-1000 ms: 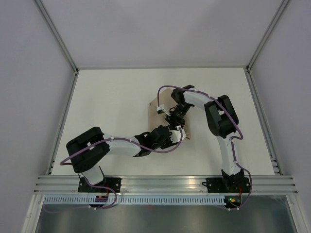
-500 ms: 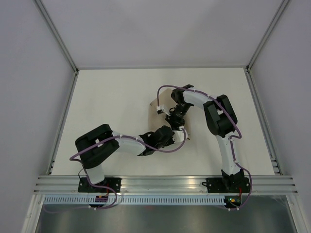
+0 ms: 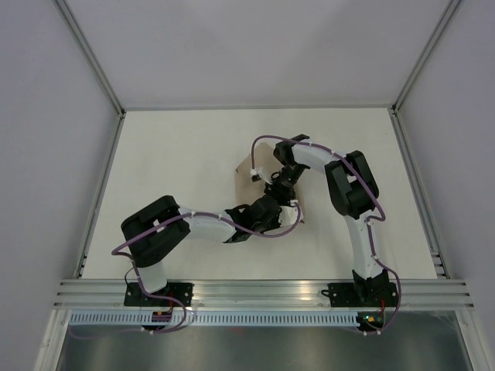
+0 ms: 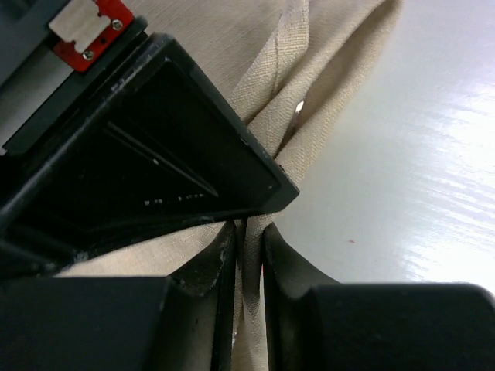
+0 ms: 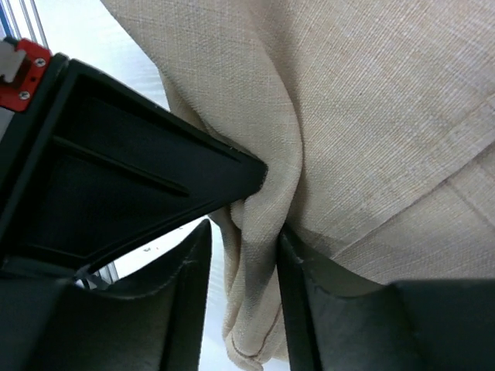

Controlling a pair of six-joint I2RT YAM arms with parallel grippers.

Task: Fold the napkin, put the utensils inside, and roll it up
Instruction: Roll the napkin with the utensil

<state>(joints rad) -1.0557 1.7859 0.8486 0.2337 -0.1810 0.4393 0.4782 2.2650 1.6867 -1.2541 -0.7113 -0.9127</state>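
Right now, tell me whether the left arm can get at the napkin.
Most likely yes. The left pincer is right at the napkin, with a thin fold of the cloth pinched between its fingers. Nothing sits between them and the cloth.

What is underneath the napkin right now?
Only bare white table shows beside the napkin. Its bunched folds sit between the fingers of the left gripper and the right gripper. The cloth hides whatever lies under or inside it.
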